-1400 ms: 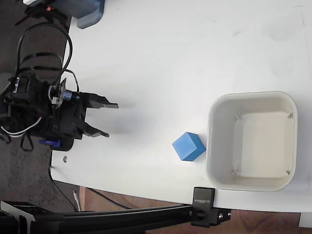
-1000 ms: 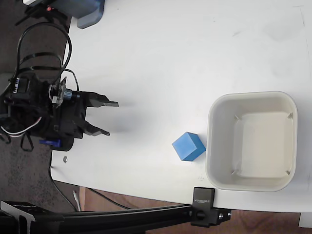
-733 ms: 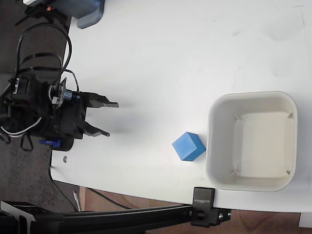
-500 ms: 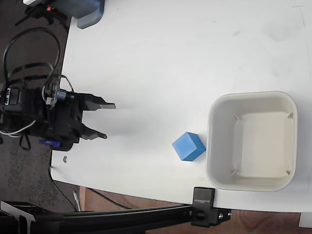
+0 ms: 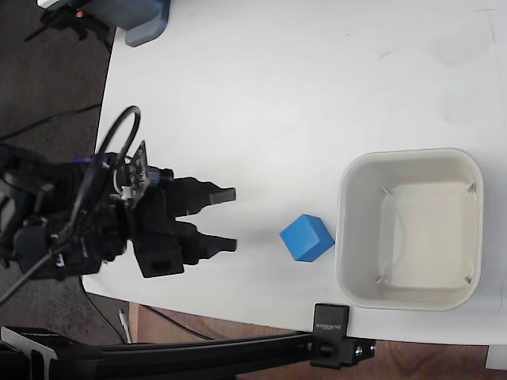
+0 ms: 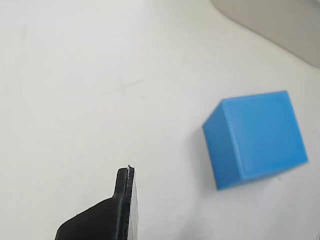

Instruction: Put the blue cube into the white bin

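The blue cube [image 5: 306, 237] rests on the white table just left of the white bin [image 5: 412, 155], nearly touching its wall. The bin holds nothing. My gripper [image 5: 234, 219] is open, its two black fingers pointing right at the cube from a short gap to its left. In the wrist view the blue cube [image 6: 255, 140] lies at the right, one black finger [image 6: 107, 215] shows at the bottom, and a corner of the white bin [image 6: 285, 25] fills the top right. The other finger is out of that view.
A grey-blue rounded object [image 5: 142, 20] sits at the table's top left corner. A black clamp [image 5: 333, 344] on a bar runs along the table's bottom edge, below the bin. The arm's cables [image 5: 111, 150] loop off the table's left edge.
The gripper has moved right from the table's left edge, closing most of the gap to the blue cube. Its fingers stay open. Cube and bin have not moved.
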